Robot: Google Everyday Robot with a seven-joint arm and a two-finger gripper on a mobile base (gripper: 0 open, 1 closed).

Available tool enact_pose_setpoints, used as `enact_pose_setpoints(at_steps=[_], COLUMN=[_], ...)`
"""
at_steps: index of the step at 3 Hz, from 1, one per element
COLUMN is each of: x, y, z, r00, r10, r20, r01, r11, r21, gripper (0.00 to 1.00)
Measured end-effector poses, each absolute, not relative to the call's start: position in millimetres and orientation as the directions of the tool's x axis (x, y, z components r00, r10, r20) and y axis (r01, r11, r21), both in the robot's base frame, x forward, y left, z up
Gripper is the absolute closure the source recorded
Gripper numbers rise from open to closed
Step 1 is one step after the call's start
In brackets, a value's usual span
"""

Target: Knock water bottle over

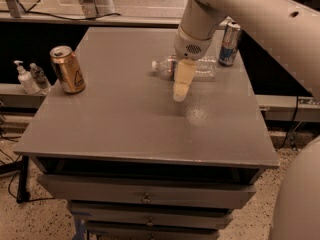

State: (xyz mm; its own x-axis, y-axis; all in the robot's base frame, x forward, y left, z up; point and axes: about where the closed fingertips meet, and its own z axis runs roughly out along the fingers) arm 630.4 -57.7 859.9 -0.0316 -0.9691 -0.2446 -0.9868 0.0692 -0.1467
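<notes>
The water bottle [202,67] lies on its side on the grey table [120,114], cap pointing left, right of centre toward the back. It is clear ribbed plastic with a dark label band partly hidden behind my arm. My gripper [181,86] hangs from the white arm just in front of the bottle's middle, its cream fingers pointing down at the tabletop and covering part of the bottle.
A gold can [67,69] stands upright at the table's left edge. A blue and silver can [230,44] stands at the back right, behind the bottle. A white pump bottle [23,78] and a tiny clear bottle [39,76] sit on a ledge left of the table. Drawers are below the tabletop.
</notes>
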Motion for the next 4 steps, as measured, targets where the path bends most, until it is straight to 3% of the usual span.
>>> enact_pose_setpoints(at_steps=[2,4], x=[646.4,658.3], y=[-97.8,-196.5], z=[882.4,937.1], r00=[-0.117,-0.161], r10=[-0.934,-0.730], r20=[-0.338,-0.664], r01=[-0.962,-0.859], r11=[0.192,0.435], r21=[-0.196,-0.270], gripper=[0.00,0.00])
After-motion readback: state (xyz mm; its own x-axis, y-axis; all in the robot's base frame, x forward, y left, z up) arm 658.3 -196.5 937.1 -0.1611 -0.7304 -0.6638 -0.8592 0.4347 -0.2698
